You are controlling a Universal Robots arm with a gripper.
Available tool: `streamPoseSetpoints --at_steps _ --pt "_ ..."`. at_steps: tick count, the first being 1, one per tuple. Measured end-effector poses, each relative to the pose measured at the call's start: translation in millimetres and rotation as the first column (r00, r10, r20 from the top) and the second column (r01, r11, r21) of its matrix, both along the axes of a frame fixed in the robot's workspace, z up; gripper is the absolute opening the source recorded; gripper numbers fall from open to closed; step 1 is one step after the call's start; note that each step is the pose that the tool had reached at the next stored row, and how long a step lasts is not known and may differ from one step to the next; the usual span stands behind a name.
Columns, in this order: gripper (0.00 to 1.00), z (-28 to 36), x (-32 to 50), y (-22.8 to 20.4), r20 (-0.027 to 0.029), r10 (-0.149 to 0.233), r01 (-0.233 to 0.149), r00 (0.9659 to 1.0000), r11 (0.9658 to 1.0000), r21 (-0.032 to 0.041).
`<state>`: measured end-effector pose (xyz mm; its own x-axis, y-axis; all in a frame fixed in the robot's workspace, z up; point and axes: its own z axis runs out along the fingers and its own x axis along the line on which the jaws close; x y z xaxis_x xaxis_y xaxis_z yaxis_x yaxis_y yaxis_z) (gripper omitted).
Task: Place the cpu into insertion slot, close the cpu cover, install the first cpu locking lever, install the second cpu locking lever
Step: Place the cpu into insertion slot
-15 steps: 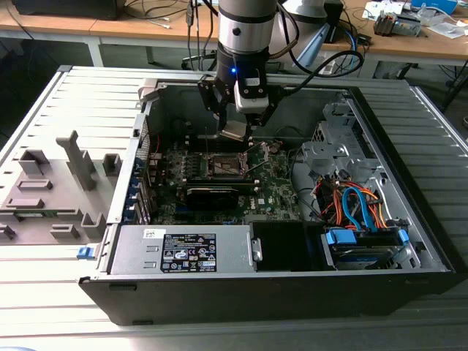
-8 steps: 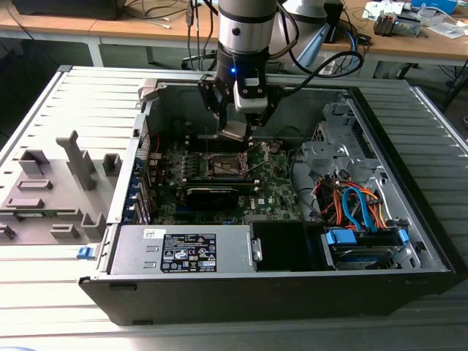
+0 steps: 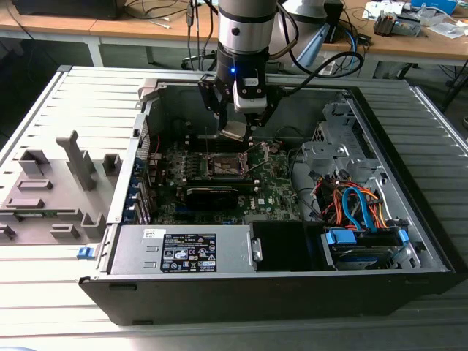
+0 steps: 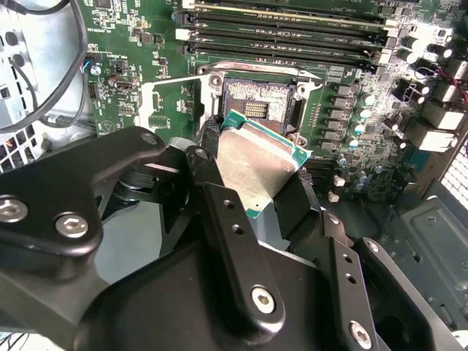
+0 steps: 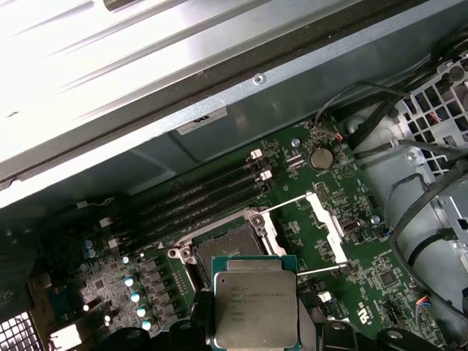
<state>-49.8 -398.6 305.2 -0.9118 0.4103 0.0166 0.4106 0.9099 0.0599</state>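
Gripper (image 4: pixel 253 180) clamped on the cpu (image 4: pixel 257 155), one black finger (image 4: pixel 210 167) on each side edge. Metal top faces the cam in both wrist views. In the second wrist view nearly the whole chip shows between the fingers, its metal top and lower corner too. In the first wrist view both finger tips run off the picture edge.

In the exterior view the cpu (image 3: pixel 234 131) hangs tilted, up off the circuit board (image 3: pixel 274 186) and just over the insertion slot (image 3: pixel 223 165), not touching it. The arm body blocks the case wall behind.

Insertion slot (image 5: pixel 232 247) is uncovered, dark contact field exposed. Its near side is covered by the chip in the first wrist view. Cpu cover (image 5: pixel 327 225) is swung up beside the slot and seen at an angle, so its open window can be made out. Thin bright rods (image 5: pixel 287 205) lie by the cover; can't tell where they end.

Memory slots (image 5: pixel 208 194) run along the slot's far side. In the exterior view, pc case (image 3: pixel 409 219) lies open on a slatted table (image 3: pixel 44 292), with cable bundle (image 3: pixel 358 208) toward the exterior view's right and a grey fixture (image 3: pixel 51 197) outside the case on the exterior view's left.
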Motion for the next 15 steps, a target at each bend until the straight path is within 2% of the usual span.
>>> streamPoseSetpoints --at_steps 15 --pt "0.55 0.0 0.0 0.0 0.0000 -0.023 0.023 0.9997 0.9997 0.0000"
